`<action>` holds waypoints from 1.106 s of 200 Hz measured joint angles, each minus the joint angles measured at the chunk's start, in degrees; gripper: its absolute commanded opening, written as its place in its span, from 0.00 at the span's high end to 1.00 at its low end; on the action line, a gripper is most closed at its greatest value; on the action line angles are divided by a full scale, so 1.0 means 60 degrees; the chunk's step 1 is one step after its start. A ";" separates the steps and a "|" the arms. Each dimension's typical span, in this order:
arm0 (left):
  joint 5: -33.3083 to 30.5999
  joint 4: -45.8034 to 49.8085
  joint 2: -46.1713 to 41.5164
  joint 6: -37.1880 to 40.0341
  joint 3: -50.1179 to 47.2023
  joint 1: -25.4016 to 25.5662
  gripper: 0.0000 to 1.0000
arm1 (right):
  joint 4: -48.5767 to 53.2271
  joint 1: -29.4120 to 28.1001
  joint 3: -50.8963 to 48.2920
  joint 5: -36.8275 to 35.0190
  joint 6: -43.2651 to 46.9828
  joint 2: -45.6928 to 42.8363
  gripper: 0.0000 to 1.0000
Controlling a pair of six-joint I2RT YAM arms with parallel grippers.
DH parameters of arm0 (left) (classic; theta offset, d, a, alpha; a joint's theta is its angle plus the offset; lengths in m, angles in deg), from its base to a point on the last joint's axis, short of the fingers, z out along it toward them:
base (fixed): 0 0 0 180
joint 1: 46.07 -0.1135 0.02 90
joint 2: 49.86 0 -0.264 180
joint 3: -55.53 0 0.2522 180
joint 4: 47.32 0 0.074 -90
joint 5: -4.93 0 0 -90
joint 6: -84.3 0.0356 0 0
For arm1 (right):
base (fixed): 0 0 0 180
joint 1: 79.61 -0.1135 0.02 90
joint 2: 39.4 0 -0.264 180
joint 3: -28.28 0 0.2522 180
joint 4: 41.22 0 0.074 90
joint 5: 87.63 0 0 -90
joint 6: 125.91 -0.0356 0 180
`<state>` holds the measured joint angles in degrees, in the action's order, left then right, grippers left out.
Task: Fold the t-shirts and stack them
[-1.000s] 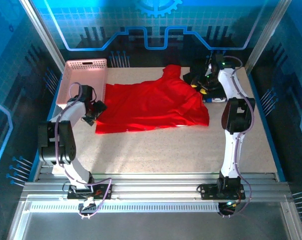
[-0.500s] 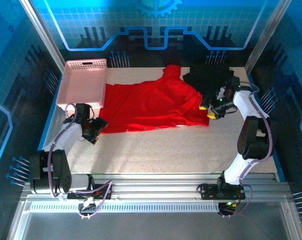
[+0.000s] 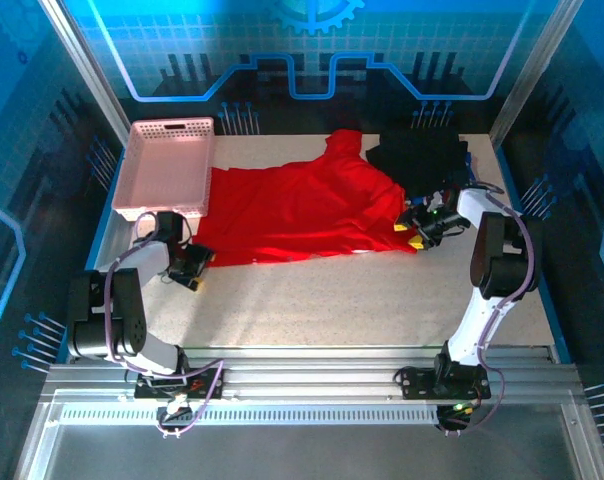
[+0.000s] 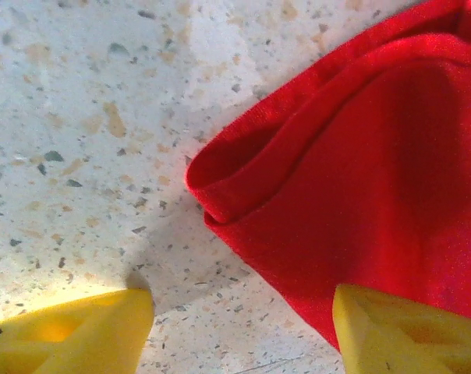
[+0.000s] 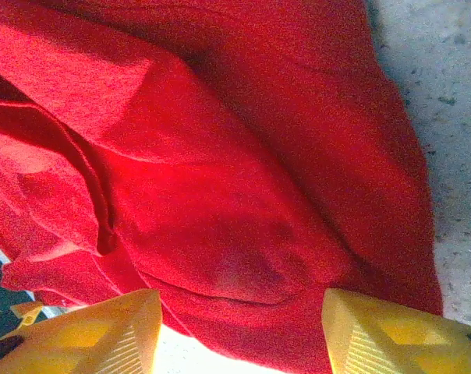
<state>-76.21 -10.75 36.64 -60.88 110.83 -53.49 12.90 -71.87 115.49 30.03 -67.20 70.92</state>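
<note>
The red t-shirt [image 3: 302, 210] lies spread and rumpled across the middle of the table. Its folded hem corner [image 4: 243, 175] shows in the left wrist view. My left gripper [image 3: 192, 268] is low at that near-left corner and open [image 4: 239, 335]. One yellow finger [image 4: 72, 331] is over bare table, the other [image 4: 407, 331] at the cloth's edge. My right gripper [image 3: 414, 225] sits at the shirt's near-right corner. It is open [image 5: 239, 335], with red cloth [image 5: 243, 218] lying loose below its fingers. Dark folded shirts [image 3: 422, 155] lie at the back right.
A pink perforated basket [image 3: 167, 165] stands at the back left, close to the shirt's left edge. The speckled table [image 3: 332, 300] is bare in front of the shirt. Blue enclosure walls surround the table.
My left gripper has dropped toward me to the shirt's near-left corner and narrowed. The right arm has swung from the dark shirts forward to the red shirt's near-right corner.
</note>
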 measured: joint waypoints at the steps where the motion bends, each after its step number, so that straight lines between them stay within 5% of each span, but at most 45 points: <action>1: 0.0000 0.0000 0.0000 0.0000 0.0000 0.0000 0.37 | 0.0000 0.0000 0.0000 0.0000 0.0000 0.0004 0.43; 39: -0.0047 0.0251 0.0277 -0.0248 0.0222 -0.0015 0.46 | 0.0175 0.0106 0.0000 -0.0098 0.0007 -0.0051 0.41; 85: -0.0350 0.0987 0.0583 -0.0346 0.0444 -0.0055 0.80 | 0.0769 0.0342 -0.0022 -0.0197 0.0080 -0.0943 0.40; 183: -0.0430 0.1472 0.0885 -0.0240 0.0863 -0.0040 1.00 | -0.0295 0.0335 -0.1231 0.0036 -0.0798 -0.0634 0.41; 204: -0.0430 0.1472 0.0889 -0.0240 0.0867 -0.0040 1.00 | -0.0423 0.0321 -0.1075 0.0036 -0.0969 -0.0280 0.48; 221: -0.0430 0.1472 0.0889 -0.0215 0.0867 -0.0040 1.00 | -0.0448 0.0317 -0.0729 -0.0029 -0.1147 0.0026 0.68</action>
<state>-78.79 -1.92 41.97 -62.17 116.03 -53.73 10.21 -69.96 111.12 29.85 -74.08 71.08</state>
